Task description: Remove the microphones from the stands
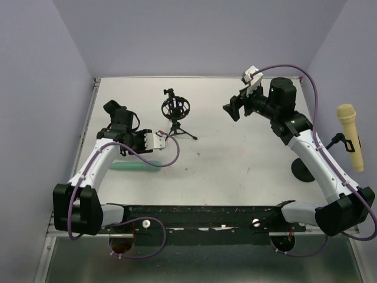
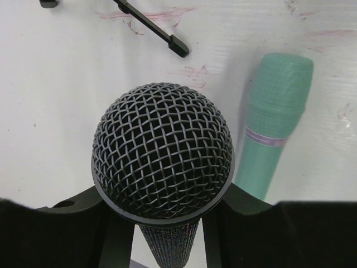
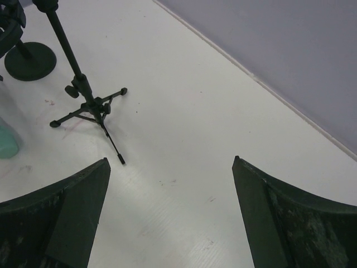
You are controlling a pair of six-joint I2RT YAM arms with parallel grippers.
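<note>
The black microphone [image 2: 163,149] is sitting clear of the tripod stand [image 1: 175,112], over the left side of the worktop [image 1: 235,153], with the left gripper [image 2: 167,229] pinching its handle just under the mesh head. The tapering handle is inviting a slip onto the green microphone [image 2: 276,120] lying just beside. The stand's leg is lying near and posing a snag risk, while the right gripper [image 3: 170,184] is hovering spread and empty toward the far-right corner.

White-and-black arms [image 1: 97,159] with looping purple cables [image 1: 283,66]
</note>
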